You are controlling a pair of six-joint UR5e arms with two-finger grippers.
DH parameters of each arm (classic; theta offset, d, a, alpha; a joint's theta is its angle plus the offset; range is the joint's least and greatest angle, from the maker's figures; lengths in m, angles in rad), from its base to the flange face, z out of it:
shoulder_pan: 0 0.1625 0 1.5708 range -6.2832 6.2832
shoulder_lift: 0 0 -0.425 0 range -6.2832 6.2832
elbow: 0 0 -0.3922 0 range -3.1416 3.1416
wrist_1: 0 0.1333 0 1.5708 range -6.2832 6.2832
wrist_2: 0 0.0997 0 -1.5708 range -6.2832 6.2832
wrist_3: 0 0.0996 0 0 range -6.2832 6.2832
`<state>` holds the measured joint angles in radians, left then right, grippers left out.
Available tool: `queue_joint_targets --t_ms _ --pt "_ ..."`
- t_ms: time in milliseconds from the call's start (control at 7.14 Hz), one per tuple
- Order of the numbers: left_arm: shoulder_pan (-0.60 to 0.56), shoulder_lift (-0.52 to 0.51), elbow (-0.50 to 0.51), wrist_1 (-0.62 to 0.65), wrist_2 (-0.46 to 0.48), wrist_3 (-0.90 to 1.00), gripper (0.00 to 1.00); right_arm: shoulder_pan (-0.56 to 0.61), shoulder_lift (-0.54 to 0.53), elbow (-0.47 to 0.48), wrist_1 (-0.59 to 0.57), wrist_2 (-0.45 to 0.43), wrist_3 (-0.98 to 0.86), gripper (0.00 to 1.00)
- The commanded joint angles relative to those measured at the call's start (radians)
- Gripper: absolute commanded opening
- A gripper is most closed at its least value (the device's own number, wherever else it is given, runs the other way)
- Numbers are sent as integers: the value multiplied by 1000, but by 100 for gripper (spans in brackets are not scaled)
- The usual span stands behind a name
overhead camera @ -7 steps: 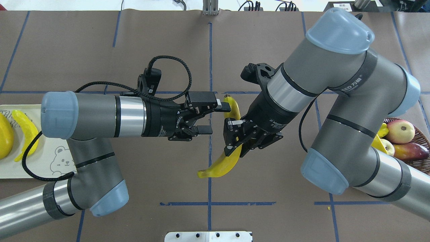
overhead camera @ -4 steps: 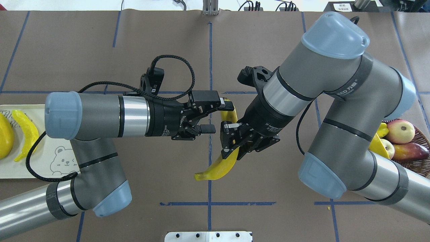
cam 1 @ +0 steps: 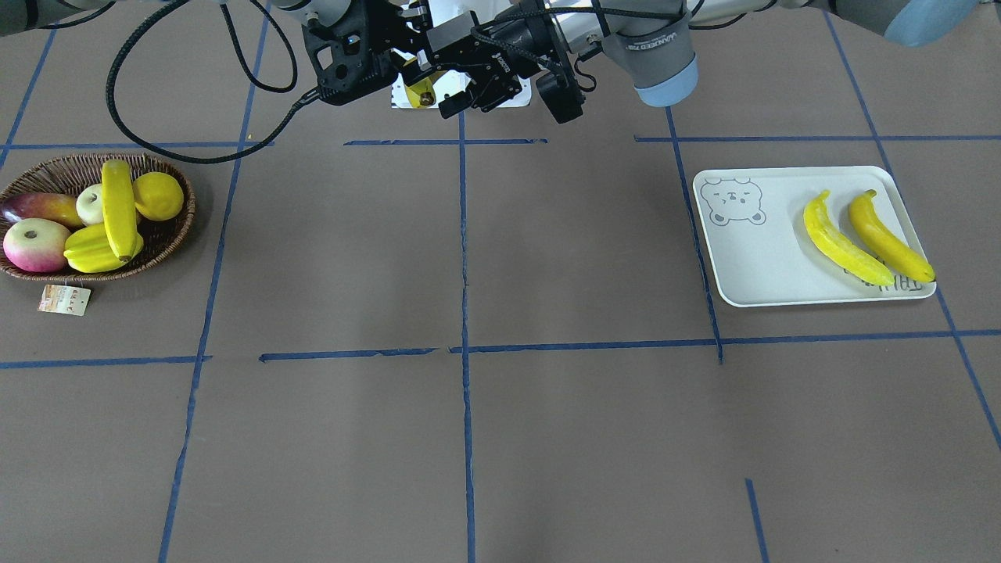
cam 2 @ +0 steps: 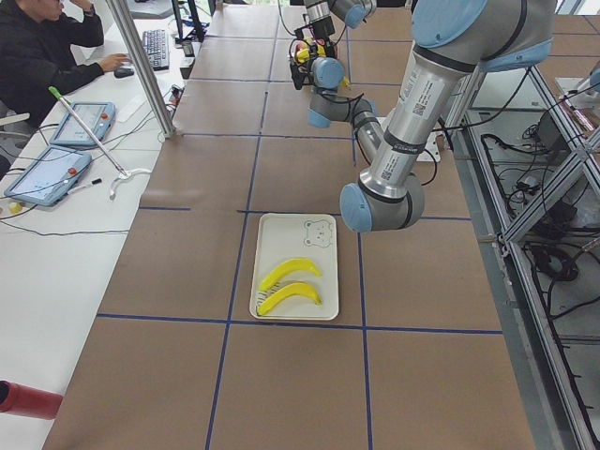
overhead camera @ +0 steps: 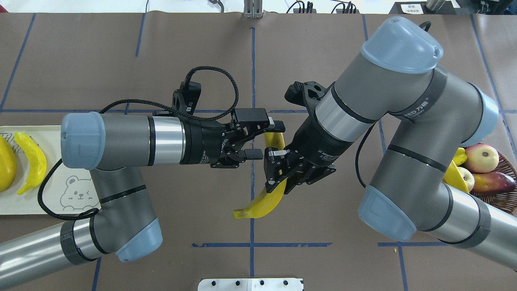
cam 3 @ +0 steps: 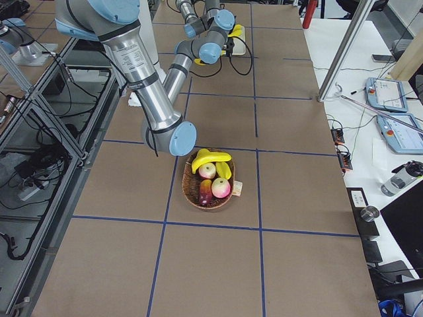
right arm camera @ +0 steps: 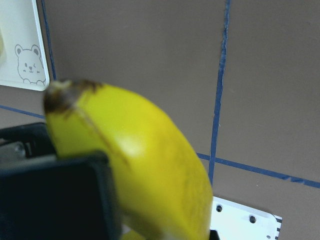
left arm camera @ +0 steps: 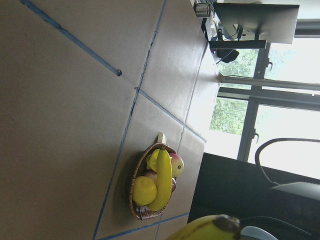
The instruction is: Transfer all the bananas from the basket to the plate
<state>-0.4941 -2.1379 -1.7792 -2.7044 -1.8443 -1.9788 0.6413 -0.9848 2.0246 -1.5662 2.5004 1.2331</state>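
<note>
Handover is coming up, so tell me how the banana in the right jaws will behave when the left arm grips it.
The banana probably stays stiff: it juts out unsupported from the right gripper without drooping. Its glossy skin looks slippery, so it may slide in the jaws. With its long curved end hanging free, it could pivot downward if the grip loosens.

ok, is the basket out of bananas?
No, one banana lies across the other fruit in the basket.
</note>
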Motion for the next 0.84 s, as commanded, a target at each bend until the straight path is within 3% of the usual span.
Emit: queue_joint_targets --t_ms 0,420,560,700 --pt "9 0 3 0 0 0 99 0 0 2 0 0 2 0" --pt "45 0 3 -3 52 0 99 -5 0 0 0 -2 0 0" --pt "45 0 3 -3 53 0 95 -6 0 2 0 -2 0 0" --pt "45 1 1 -3 53 2 73 -6 -2 3 0 0 0 0"
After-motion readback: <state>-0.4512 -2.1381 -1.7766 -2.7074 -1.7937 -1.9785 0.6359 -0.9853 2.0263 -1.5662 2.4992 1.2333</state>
